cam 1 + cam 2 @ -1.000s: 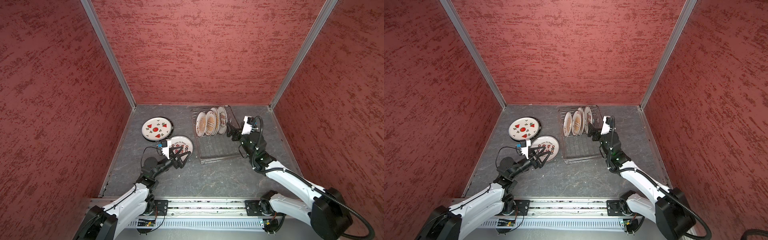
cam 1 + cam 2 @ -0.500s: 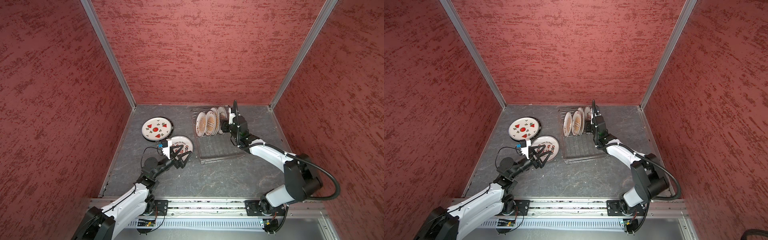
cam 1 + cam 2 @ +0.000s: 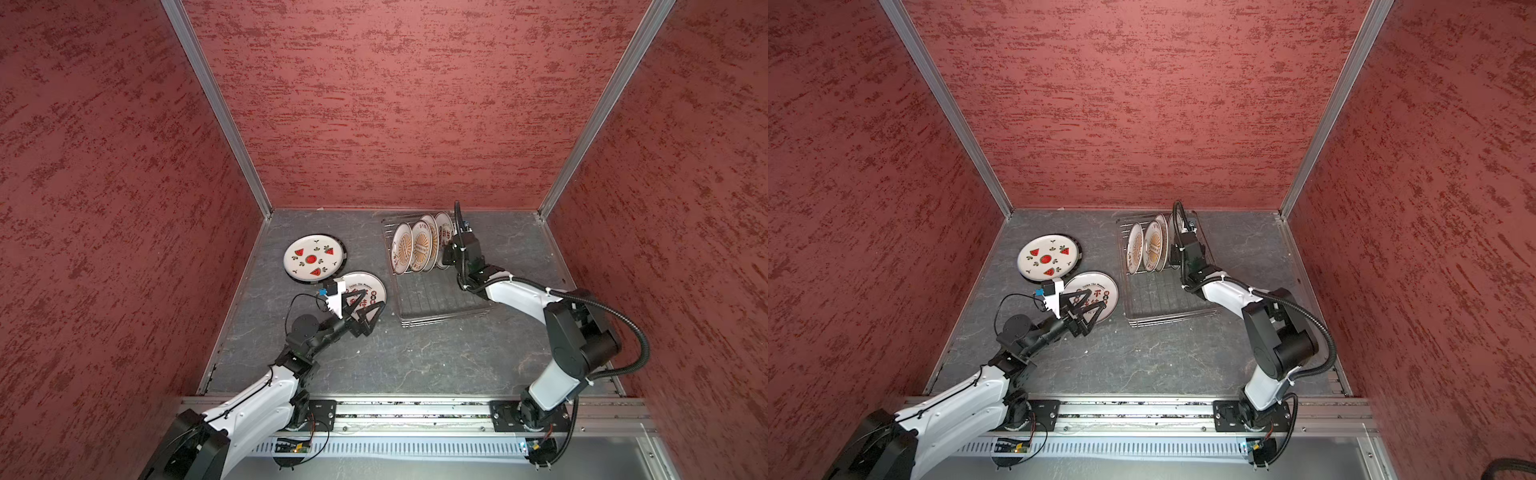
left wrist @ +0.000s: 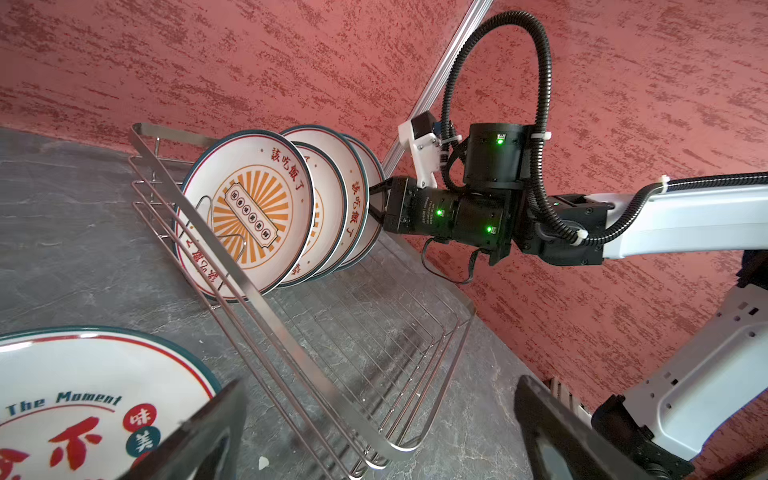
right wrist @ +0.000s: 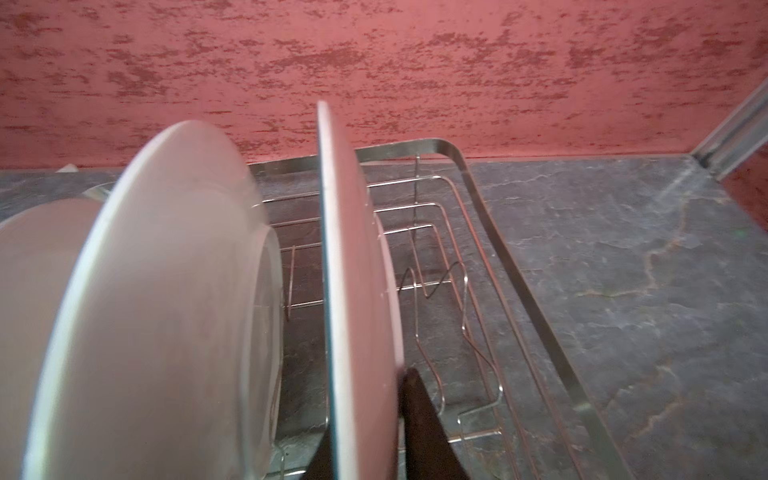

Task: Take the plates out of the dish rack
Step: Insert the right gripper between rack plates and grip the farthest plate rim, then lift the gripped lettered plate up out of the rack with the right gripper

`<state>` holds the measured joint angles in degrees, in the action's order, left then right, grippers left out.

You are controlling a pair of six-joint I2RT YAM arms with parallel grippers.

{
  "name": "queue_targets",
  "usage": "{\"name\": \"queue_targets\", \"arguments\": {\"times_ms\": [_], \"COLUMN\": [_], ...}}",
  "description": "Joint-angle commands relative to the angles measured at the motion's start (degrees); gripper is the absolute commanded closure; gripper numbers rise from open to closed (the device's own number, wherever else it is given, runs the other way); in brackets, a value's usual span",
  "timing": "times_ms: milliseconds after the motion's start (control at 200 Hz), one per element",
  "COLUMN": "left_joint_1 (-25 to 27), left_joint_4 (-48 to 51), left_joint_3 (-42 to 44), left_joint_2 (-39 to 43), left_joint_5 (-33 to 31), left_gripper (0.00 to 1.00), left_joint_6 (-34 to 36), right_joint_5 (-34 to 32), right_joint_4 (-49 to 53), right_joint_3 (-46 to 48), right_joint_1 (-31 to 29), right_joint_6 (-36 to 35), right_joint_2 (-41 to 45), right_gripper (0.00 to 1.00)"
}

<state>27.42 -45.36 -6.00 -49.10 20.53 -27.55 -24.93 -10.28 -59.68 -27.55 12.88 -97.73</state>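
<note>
**rackwatch:** So where do the plates sit against your jaws right now?

**me:** Four plates [image 3: 419,247] stand on edge in a row at the back of the dish rack [image 3: 432,295]. The front one shows an orange sunburst. My right gripper [image 4: 376,203] is at the end plate [image 5: 357,291], the one nearest its own arm. On the right wrist cam that rim runs between the two dark fingers [image 5: 424,424], which look clamped onto it.

**rackwatch:** And the left?

**me:** My left gripper [image 3: 368,305] hangs spread wide with nothing in it. It's high up near the red-character plate [image 4: 62,374], which lies flat on the table [image 3: 415,357] left of the rack. The watermelon plate [image 3: 314,259] lies flat just beside that one, farther back.
</note>
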Motion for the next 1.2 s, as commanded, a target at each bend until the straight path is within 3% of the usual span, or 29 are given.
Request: {"name": "queue_targets", "arguments": {"times_ms": [0, 461, 792, 1032, 1197], "left_joint_1": [0.3, 0.4, 0.5, 0.8, 0.9], "left_joint_4": [-1.0, 1.4, 2.4, 1.9, 2.0], "left_joint_3": [-1.3, 0.2, 0.4, 0.4, 0.4], "left_joint_2": [-0.2, 5.4, 6.8, 6.2, 6.6], "left_joint_5": [0.2, -1.5, -2.0, -2.2, -2.2], "left_gripper": [0.01, 0.01, 0.01, 0.01, 0.01], "left_joint_6": [1.2, 0.8, 0.5, 0.4, 0.2], "right_joint_5": [-7.8, -21.5, -25.3, -25.2, -16.9], "right_joint_4": [0.6, 2.1, 0.2, -1.6, -7.3], "right_joint_3": [-3.5, -8.3, -3.8, 4.0, 14.3], "right_joint_1": [-1.3, -6.6, -8.1, -8.5, -8.0], "right_joint_6": [-0.1, -4.5, -7.9, -8.5, -6.3], "right_joint_2": [-1.4, 1.4, 10.4, 21.4, 32.7], "right_gripper": [0.9, 0.94, 0.94, 0.95, 0.93]}}
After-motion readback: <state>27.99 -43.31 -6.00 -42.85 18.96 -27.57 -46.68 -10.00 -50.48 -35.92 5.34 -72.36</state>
